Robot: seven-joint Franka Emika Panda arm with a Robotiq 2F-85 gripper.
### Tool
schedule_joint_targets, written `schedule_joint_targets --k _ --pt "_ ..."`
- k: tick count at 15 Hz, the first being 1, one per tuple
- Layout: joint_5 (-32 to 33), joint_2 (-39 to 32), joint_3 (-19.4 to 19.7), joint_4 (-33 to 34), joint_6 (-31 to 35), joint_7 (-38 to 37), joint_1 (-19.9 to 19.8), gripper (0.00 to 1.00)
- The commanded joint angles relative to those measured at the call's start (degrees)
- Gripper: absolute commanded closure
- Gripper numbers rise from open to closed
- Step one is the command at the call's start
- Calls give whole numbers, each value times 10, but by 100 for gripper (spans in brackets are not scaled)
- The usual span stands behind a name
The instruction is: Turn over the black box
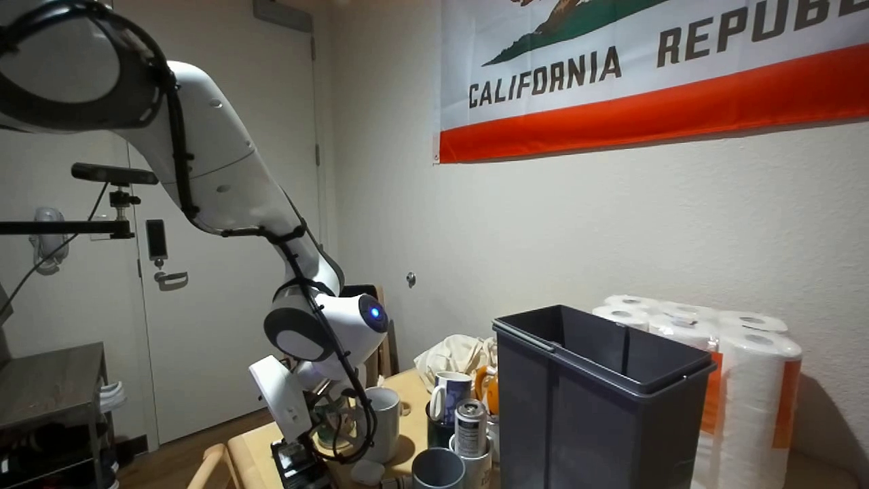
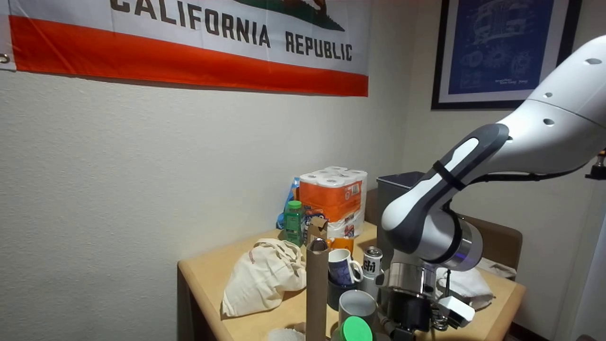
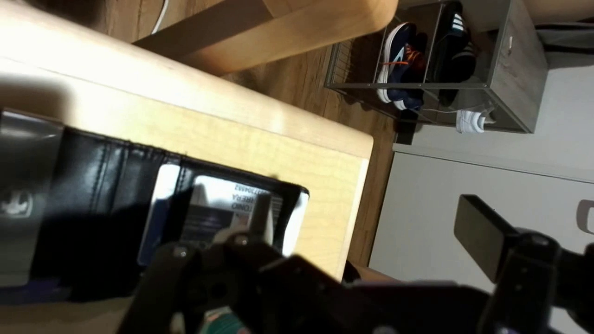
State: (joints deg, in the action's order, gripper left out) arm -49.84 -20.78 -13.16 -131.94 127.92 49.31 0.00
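Note:
The black box [image 3: 109, 185] looks like a flat black leather wallet with a card in a clear window. It lies on the wooden table near its edge in the wrist view. In an exterior view its shiny end [image 1: 295, 465] shows below my arm at the bottom edge. My gripper [image 3: 371, 225] is open and empty, its fingers wide apart. In the wrist view one finger overlaps the card end of the black box; I cannot tell if they touch. The other finger is off to the right, seen against the door. The box's lower part is in shadow and partly hidden by the gripper.
The table edge [image 3: 366, 167] runs close beside the box. A grey mug [image 1: 385, 428], a can [image 1: 470, 428] and a large dark grey bin [image 1: 577, 407] stand nearby. A cardboard tube [image 2: 316, 293], a green-lidded jar [image 2: 356, 329] and a cream bag [image 2: 265, 279] show too.

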Motion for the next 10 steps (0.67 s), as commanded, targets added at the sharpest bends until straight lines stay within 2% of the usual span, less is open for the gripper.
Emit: schedule_joint_targets --k 1,4,6,10 --pt "16 65 24 -34 21 -15 14 0" --pt "59 115 43 -50 28 -47 18 0" --pt "104 148 52 -59 17 -97 21 0" --pt "231 228 58 -90 -1 -276 37 0"
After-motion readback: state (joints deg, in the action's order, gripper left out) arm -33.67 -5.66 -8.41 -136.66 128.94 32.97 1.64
